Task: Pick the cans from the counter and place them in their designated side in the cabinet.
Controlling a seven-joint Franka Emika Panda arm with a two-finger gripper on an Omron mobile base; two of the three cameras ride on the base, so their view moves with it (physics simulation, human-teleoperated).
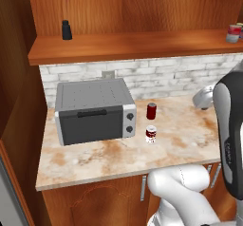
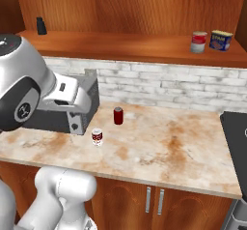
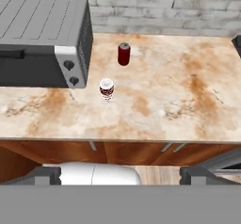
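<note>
Two cans, the plain dark red can [image 3: 124, 54] and the labelled can [image 3: 107, 88], are standing well ahead of the wide-open gripper [image 3: 120, 173]; reaching past the labelled one is risking tipping it.

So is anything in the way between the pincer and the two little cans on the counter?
Nothing visible blocks them. The open pincer looks straight at the labelled can and the dark red can on the counter. The toaster oven sits off to one side, apart from both.
</note>
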